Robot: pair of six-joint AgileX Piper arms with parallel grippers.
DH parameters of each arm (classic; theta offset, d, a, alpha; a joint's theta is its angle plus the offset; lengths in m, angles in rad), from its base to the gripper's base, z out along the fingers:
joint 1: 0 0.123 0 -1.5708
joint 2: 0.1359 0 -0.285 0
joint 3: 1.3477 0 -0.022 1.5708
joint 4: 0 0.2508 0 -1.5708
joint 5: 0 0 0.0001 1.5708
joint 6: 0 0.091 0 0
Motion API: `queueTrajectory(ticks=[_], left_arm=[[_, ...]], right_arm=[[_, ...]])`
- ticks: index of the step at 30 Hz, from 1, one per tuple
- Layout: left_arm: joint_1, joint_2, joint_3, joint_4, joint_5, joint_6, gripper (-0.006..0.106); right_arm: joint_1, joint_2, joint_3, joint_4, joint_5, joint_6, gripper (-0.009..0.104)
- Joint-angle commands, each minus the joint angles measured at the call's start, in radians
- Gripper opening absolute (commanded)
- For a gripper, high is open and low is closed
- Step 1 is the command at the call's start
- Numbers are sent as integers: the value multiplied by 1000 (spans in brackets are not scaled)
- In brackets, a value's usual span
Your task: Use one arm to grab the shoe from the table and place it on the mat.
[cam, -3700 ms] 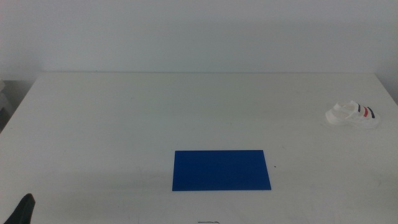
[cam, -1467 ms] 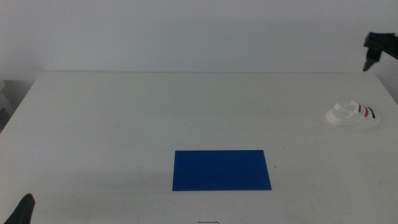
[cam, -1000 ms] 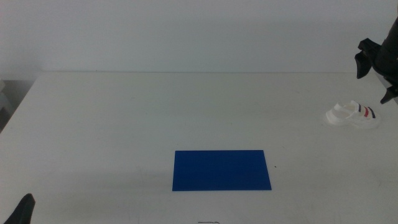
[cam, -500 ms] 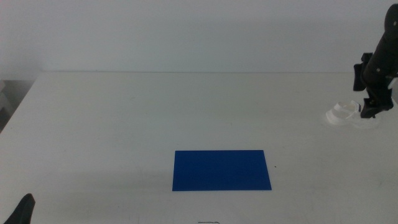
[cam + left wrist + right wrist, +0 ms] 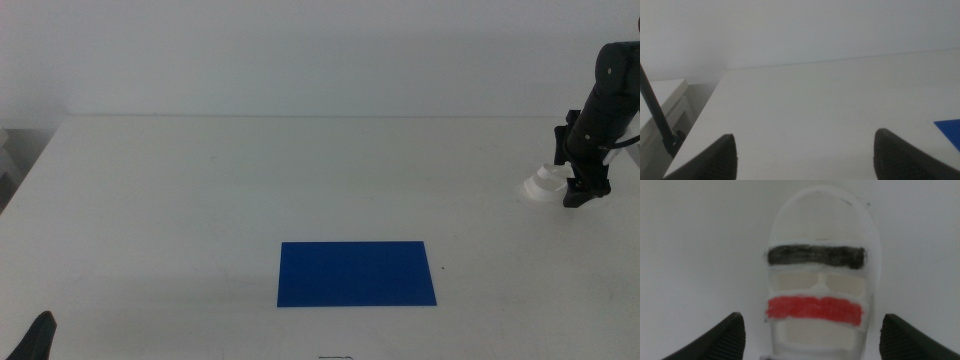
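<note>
The white shoe (image 5: pixel 541 184) lies at the table's far right, mostly hidden behind the right arm (image 5: pixel 603 105). My right gripper (image 5: pixel 580 190) has come down over it. In the right wrist view the shoe (image 5: pixel 817 245), with a dark and a red stripe, lies between the two open jaws of the right gripper (image 5: pixel 812 325), which stand apart on either side of it. The dark-blue mat (image 5: pixel 357 273) lies flat at the front middle. My left gripper (image 5: pixel 38 340) waits at the bottom left corner, open and empty in its wrist view (image 5: pixel 805 150).
The white table (image 5: pixel 200 190) stretches between the mat and the shoe. Its far edge meets a white wall. A corner of the mat (image 5: pixel 951 129) shows in the left wrist view. A low white cabinet (image 5: pixel 660 100) stands off the table's left side.
The right arm came in from the upper right and dropped down onto the shoe, now covering most of it. Shoe, mat and left gripper have not moved.
</note>
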Motion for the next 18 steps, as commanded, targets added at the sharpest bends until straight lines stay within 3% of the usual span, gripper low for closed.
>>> queueTrajectory(ticks=[1,3,4,10,14,18], left_arm=[[-4,-19,-3,-9,-83,-15,94],[-4,-19,-3,-9,-83,-15,94],[-4,-19,-3,-9,-83,-15,94],[-4,-19,-3,-9,-83,-15,94],[-4,-19,-3,-9,-83,-15,94],[-4,-19,-3,-9,-83,-15,94]], right_arm=[[-7,-65,-30,-13,-8,-1,86],[-7,-63,-30,-13,-8,0,80],[-8,-63,-30,-13,4,10,57],[-16,-64,-49,-4,110,24,15],[-16,-64,-110,-16,230,22,0],[3,-88,-132,0,235,-25,-1]])
